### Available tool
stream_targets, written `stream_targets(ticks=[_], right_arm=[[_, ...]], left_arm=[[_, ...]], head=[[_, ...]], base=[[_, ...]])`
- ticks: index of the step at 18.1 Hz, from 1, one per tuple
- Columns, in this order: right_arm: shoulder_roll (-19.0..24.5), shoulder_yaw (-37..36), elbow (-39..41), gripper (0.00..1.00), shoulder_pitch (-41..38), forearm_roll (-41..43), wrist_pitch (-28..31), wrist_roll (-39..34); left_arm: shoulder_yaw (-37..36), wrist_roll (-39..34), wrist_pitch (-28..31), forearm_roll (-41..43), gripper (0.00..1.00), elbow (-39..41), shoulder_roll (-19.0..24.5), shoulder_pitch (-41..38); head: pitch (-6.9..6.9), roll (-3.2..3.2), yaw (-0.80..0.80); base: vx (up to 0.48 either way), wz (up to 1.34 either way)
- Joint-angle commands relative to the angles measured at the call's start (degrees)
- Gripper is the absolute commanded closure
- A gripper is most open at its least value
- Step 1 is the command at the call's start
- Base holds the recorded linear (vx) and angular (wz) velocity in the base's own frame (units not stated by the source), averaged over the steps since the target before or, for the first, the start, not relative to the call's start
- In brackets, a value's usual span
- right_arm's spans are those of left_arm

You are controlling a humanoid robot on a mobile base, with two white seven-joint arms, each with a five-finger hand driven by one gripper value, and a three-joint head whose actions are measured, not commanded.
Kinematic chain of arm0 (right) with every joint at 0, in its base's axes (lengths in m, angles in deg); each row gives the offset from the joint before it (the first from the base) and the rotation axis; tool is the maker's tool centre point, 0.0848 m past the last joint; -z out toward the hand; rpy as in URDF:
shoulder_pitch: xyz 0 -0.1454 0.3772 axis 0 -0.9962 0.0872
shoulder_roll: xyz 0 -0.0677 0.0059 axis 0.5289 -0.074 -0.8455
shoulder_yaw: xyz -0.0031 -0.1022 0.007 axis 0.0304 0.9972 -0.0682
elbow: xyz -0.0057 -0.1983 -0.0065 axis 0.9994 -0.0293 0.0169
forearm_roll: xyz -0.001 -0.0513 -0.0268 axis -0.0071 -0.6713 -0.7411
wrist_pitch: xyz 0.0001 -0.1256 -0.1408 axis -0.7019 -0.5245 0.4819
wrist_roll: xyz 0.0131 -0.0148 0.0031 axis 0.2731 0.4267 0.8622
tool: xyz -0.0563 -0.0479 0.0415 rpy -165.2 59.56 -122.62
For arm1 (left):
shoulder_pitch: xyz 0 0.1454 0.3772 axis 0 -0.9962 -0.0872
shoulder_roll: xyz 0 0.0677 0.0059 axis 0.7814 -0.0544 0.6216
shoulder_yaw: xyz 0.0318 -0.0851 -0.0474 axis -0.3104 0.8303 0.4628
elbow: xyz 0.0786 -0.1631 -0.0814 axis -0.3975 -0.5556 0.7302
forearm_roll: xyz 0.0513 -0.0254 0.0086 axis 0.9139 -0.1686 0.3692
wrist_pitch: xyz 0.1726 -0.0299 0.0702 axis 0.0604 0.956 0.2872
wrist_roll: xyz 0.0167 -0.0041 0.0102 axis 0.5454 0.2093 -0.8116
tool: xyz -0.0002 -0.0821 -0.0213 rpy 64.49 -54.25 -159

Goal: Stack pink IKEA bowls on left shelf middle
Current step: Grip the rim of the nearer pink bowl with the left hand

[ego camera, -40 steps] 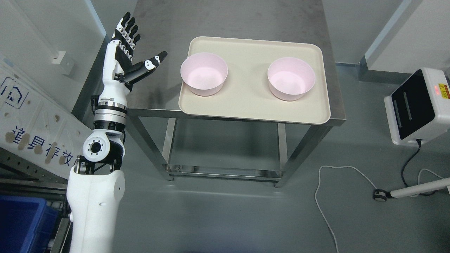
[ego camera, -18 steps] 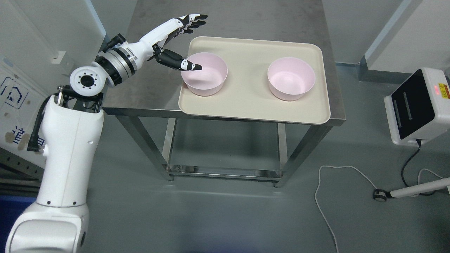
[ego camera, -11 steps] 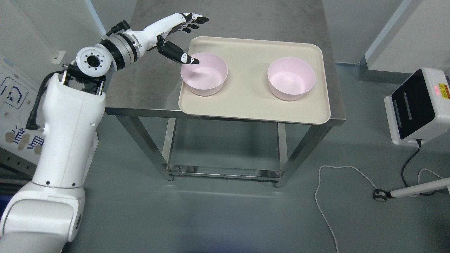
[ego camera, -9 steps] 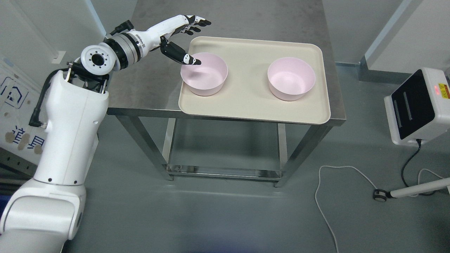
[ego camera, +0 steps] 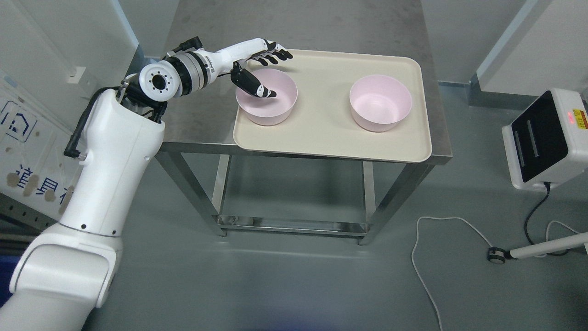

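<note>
Two pink bowls stand on a cream tray (ego camera: pixel 321 138) on a steel table (ego camera: pixel 202 115). The left bowl (ego camera: pixel 271 108) is near the tray's left edge, the right bowl (ego camera: pixel 380 103) towards its right. My left hand (ego camera: pixel 270 73) reaches over the left bowl from the left, open. Its thumb (ego camera: pixel 257 87) dips inside the bowl, while the fingers (ego camera: pixel 275 54) stretch beyond the bowl's far rim. The rim lies between thumb and fingers, with no grip closed on it. My right arm does not show.
A white machine with a black panel (ego camera: pixel 546 138) stands on the floor at the right, with cables (ego camera: pixel 422 257) trailing beside it. A white panel with blue print (ego camera: pixel 27 151) leans at the left. The table's lower frame (ego camera: pixel 294 225) sits beneath.
My left arm has swung from upright beside the table to reaching over it. In the last half second the hand moved right and lower, and the thumb went deeper into the left bowl.
</note>
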Motion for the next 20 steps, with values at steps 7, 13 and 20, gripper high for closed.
stream_targets(ticks=[7, 13, 20], right_arm=[[-1.0, -0.5, 0.0, 0.00, 0.0, -0.4, 0.0, -0.1], [-1.0, -0.6, 0.0, 0.00, 0.0, -0.4, 0.0, 0.0], [-1.0, -0.6, 0.0, 0.00, 0.0, -0.4, 0.0, 0.0]], left_arm=[[-3.0, -0.5, -7.6, 2.9, 0.67, -8.9, -1.2, 2.5], [-0.6, -0.6, -14.5, 2.8, 1.00, -11.6, -2.0, 2.9], [7.6, 0.4, -14.5, 2.1, 1.00, -11.0, -8.8, 8.9]], head=[[0.00, 0.00, 0.00], [0.00, 0.00, 0.00], [0.00, 0.00, 0.00]], base=[[0.000, 0.00], [0.000, 0.00], [0.000, 0.00]])
